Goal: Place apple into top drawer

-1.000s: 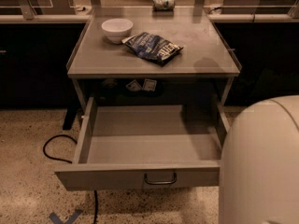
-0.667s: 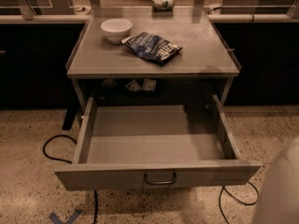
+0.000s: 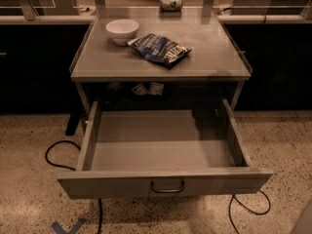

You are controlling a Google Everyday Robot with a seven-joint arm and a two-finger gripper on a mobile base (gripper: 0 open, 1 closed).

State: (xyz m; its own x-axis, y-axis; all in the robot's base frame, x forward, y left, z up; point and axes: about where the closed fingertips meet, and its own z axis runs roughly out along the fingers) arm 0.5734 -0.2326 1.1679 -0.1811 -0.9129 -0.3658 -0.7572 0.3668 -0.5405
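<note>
The top drawer (image 3: 161,152) stands pulled fully open below the table top, its grey floor bare and its curved metal handle (image 3: 167,187) at the centre of the front panel. A shadow lies over the drawer's back right corner. The apple does not show in the drawer, on the table top or on the floor. My gripper is out of view; only a pale sliver of my arm (image 3: 305,222) shows at the bottom right corner.
On the grey table top (image 3: 209,57) stand a white bowl (image 3: 122,30) at the back left and a blue chip bag (image 3: 160,48) in the middle, with a can (image 3: 170,3) lying behind. Black cables (image 3: 53,152) run over the speckled floor on both sides.
My large pale arm has withdrawn from the right foreground toward the bottom right corner, uncovering the drawer's right side. The drawer, bowl and bag have not moved.
</note>
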